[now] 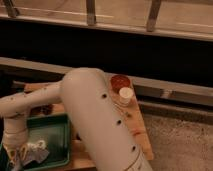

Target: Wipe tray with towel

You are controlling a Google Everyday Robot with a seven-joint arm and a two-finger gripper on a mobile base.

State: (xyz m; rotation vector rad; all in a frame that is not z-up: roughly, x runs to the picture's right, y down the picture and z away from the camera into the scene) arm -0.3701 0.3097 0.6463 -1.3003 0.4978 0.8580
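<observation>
The dark-green tray (57, 131) lies at the lower left on the wooden table, its left and near parts cut off by the picture's edge. A crumpled white towel (34, 151) rests on the tray's bottom near the front left. My gripper (16, 156) points down from the white wrist at the tray's left side, right against the towel and shut on it. The big white upper arm fills the picture's middle and hides part of the table.
On the wooden table (139, 131) stand a reddish-brown bowl (120, 81) and a small white cup (125, 95) at the back right. Some dark item (46, 108) sits behind the tray. A dark wall with metal rails runs behind; speckled floor (180, 142) lies right.
</observation>
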